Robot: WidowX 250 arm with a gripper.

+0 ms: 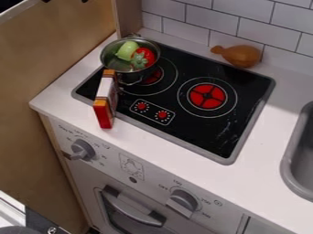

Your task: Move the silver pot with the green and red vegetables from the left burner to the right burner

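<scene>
At the top edge, left of the middle, the black gripper [65, 1] shows as two small dark tips set well apart, with nothing seen between them. Nearest below and to its right, a metal pot [114, 65] sits on the back-left burner. Inside the pot lie a light green toy [126, 50] and a red toy vegetable [148, 54] with a green leafy top. An upright red, orange and white box [105, 98] stands in front of the pot, at the stove's left front. A brown toy drumstick [241, 55] rests behind the stove by the tiled wall.
The black stovetop [207, 130] has a grey rim and red burner marks. A grey sink [299, 164] is at the right edge. A wooden panel [58, 59] rises along the left side of the white counter [183, 146]. Grey knobs line the front.
</scene>
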